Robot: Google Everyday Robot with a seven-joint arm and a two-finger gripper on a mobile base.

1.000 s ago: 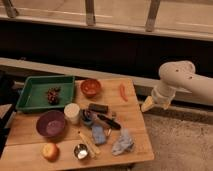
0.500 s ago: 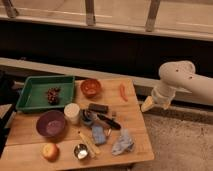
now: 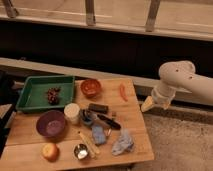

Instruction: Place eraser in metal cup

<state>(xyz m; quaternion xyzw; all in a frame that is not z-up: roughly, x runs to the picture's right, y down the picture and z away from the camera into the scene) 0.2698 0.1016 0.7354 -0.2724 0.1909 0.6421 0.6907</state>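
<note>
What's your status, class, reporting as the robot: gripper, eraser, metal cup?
Gripper off table's right edge, nothing near it. Eraser flat mid-table. Metal cup near front edge, eraser not in it. Blue sponge, black-handled tool between them.

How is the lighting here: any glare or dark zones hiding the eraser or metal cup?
Camera view: warm, dim light on the table; the metal cup glints near the front edge; the dark eraser stands out against pale wood; the band behind is almost black; the gripper, right of the table over the floor, is evenly lit.
</note>
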